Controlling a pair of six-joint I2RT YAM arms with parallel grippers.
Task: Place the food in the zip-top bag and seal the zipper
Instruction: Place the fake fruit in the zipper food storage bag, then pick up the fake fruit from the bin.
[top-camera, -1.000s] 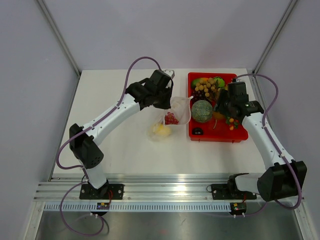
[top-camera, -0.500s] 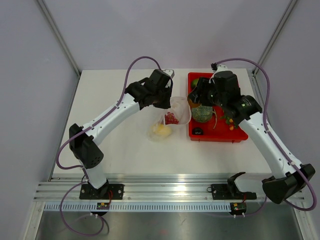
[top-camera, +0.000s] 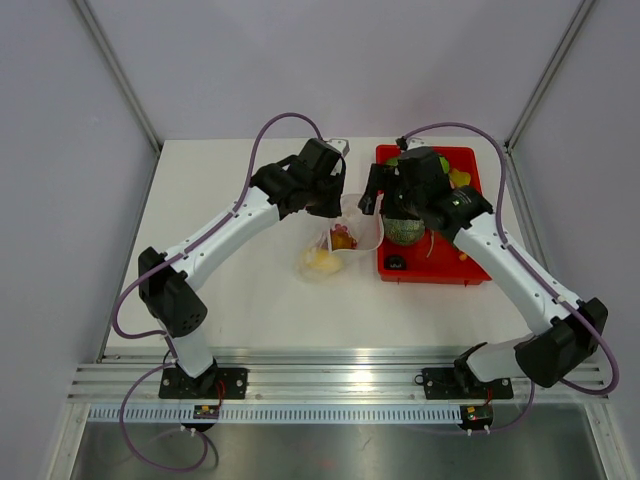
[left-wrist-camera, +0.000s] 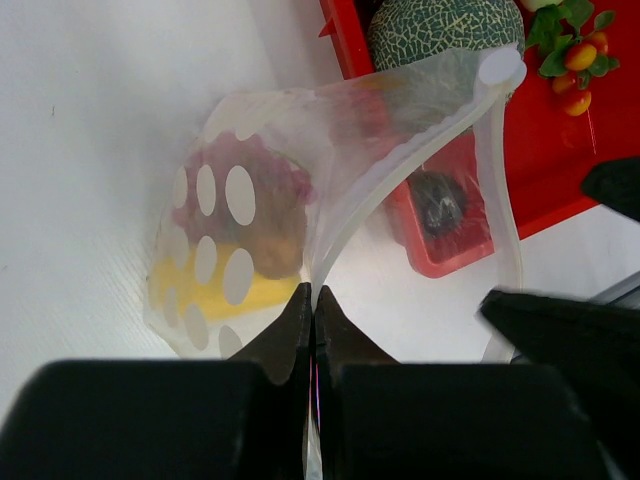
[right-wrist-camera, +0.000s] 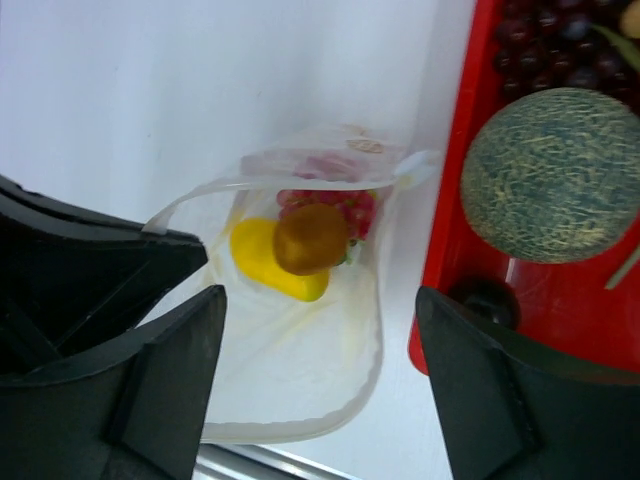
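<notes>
Beside tray (top-camera: 440, 270), bag (top-camera: 345, 240) opens toward it.

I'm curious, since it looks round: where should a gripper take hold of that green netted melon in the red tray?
Probably from straight above, pinching across the widest middle of the green netted melon: a ball slips off-centre. Dark grapes, a small dark round piece and the wall of the red plastic tray hem it on three sides, leaving the top open.
</notes>
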